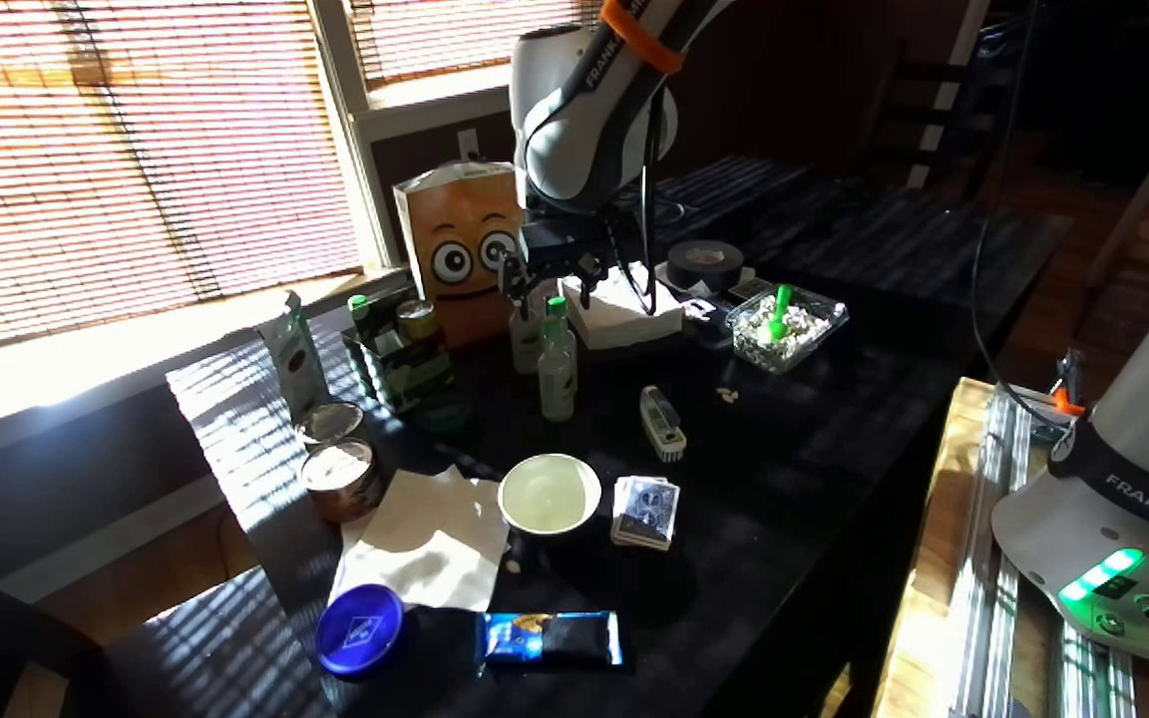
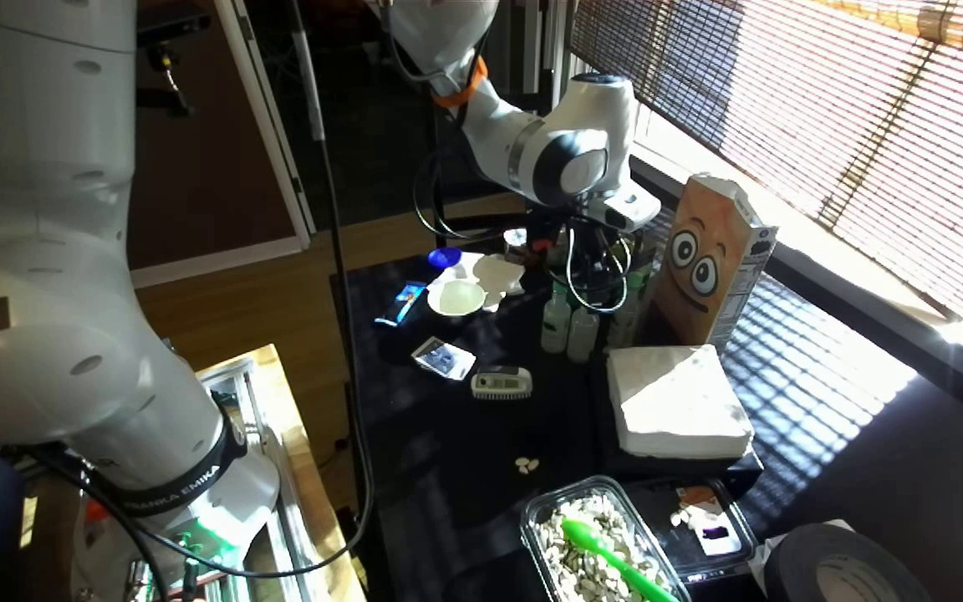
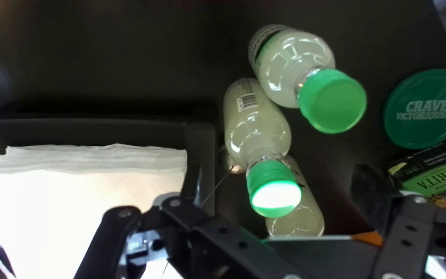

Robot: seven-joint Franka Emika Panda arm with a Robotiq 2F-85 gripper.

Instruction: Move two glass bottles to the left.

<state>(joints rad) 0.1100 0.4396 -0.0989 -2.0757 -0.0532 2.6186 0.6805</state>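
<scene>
Barcode bottle (image 3: 258,120): pale glass with a green cap, upright beneath the gripper (image 3: 280,182); in the wrist view its cap appears between the two fingers (image 3: 370,197).
Neighbouring bottle (image 3: 292,66): similar, green-capped, just beside the barcode bottle; in the wrist view it lies beyond the fingertips, ahead of the gap.
Half-hidden bottle (image 3: 304,219): partly masked by the barcode bottle, also below the gripper. Which two of the three the task intends cannot be told.
Gripper: fingers spread well apart, nothing clasped, poised over the bottles.
Step in hand: judged to be the approach to a first grasp; no bottle is being carried.
Next move: probably a straight descent centred on the barcode bottle, one finger to each side of its neck, then a gentle closing before any lift leftward. The close spacing suggests a finger could tip an adjacent bottle.
White stack (image 3: 83,201): in a black holder (image 3: 201,155) beside one finger.
Green carton (image 3: 436,170): past the opposite finger, near a round green lid (image 3: 426,108).
Face box (image 1: 465,259): near the gripper in both exterior views.
</scene>
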